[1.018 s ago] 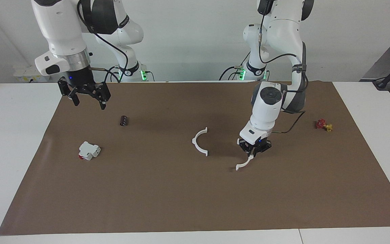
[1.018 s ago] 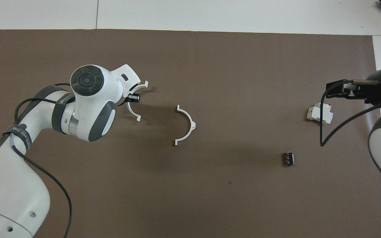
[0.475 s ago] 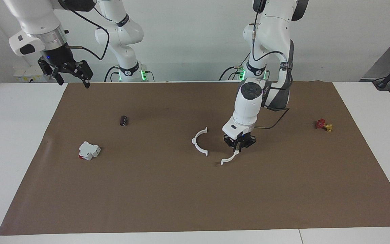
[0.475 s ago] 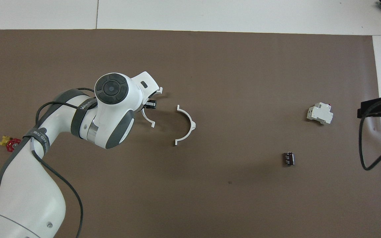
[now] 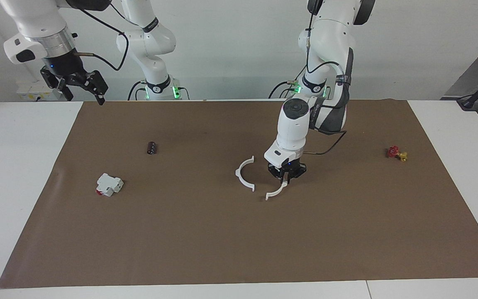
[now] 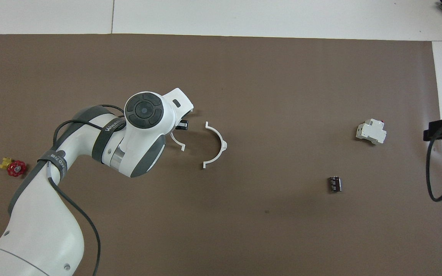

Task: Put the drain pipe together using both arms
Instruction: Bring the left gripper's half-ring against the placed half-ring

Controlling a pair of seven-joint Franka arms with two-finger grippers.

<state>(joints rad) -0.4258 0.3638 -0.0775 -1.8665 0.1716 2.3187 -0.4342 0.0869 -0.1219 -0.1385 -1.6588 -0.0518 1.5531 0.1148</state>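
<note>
Left gripper is clamping one half-ring, now closing in on its mate mid-frame — mating's next; right gripper is idling open, upper left.

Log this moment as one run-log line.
left gripper: shut on half-ring arc, beside second half-ring arc lying on mat | right gripper: open, raised, waiting | ring: not joined

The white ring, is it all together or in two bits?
In two bits. One half lies alone on the brown mat; the left gripper holds the other half beside it, not joined.
</note>
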